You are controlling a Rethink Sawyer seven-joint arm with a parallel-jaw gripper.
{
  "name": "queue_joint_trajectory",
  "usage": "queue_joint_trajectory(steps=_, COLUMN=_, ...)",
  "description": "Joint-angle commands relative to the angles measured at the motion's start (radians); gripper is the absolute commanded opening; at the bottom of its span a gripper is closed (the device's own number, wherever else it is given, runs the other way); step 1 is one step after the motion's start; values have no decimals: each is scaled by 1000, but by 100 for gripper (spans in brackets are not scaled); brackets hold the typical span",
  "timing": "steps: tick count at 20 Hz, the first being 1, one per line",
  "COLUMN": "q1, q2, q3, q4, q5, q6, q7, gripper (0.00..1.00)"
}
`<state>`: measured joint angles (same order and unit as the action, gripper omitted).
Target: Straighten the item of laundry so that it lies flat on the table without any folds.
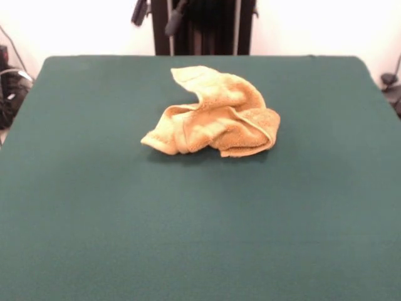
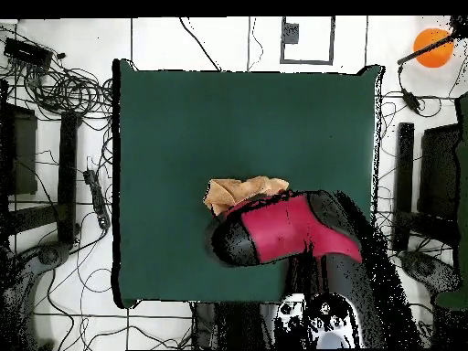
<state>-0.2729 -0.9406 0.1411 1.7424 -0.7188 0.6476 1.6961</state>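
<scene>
Centrally, toward the robot's side of the green bench (image 1: 75,207), a mustard terry towel (image 1: 213,114) lay crumpled; likely soft, light, limp. Best grab: the protruding corner, w/ a pinch. End effector hidden under the arm (image 2: 283,228) from above; fingertips open.

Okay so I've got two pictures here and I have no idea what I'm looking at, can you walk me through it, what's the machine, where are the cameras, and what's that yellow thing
It is a robot arm at a table. One picture is taken from across the table, facing the robot; only dark parts of its stand and the two tips of its pincer show at the top edge. The other looks straight down from above, with the robot at the bottom: the red and black arm reaches over the table and hides part of the yellow thing. That thing is a small mustard towel, lying crumpled in a heap on the green top, not yet flat. Nothing appears to be held; only the tips of the pincer itself are visible. Cables and equipment lie on the floor around.
</scene>
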Motion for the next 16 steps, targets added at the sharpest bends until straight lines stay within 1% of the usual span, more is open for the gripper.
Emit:
queue_joint_trajectory(steps=1, q1=-424, q2=192, q3=493, q4=310, q5=398, q6=-458, q7=132, gripper=100)
queue_joint_trajectory(steps=2, q1=-459, q2=227, q3=544, q4=326, q5=416, q6=-489, q7=134, gripper=100)
queue_joint_trajectory(steps=4, q1=-472, q2=263, q3=575, q4=334, q5=430, q6=-524, q7=163, gripper=100)
queue_joint_trajectory(steps=5, q1=-466, q2=268, q3=574, q4=331, q5=430, q6=-526, q7=174, gripper=100)
queue_joint_trajectory(steps=6, q1=-430, q2=249, q3=532, q4=317, q5=432, q6=-499, q7=183, gripper=100)
queue_joint_trajectory(steps=7, q1=-433, q2=258, q3=538, q4=320, q5=432, q6=-515, q7=187, gripper=100)
queue_joint_trajectory(steps=9, q1=-408, q2=253, q3=506, q4=313, q5=420, q6=-542, q7=190, gripper=100)
queue_joint_trajectory(steps=10, q1=-415, q2=262, q3=514, q4=318, q5=419, q6=-565, q7=189, gripper=100)
queue_joint_trajectory(steps=12, q1=-297, q2=197, q3=365, q4=266, q5=408, q6=-437, q7=148, gripper=100)
queue_joint_trajectory(steps=13, q1=-168, q2=159, q3=213, q4=189, q5=377, q6=-265, q7=118, gripper=100)
queue_joint_trajectory(steps=14, q1=-115, q2=150, q3=153, q4=148, q5=360, q6=-162, q7=98, gripper=100)
queue_joint_trajectory(steps=16, q1=-55, q2=135, q3=85, q4=114, q5=332, q6=-64, q7=70, gripper=100)
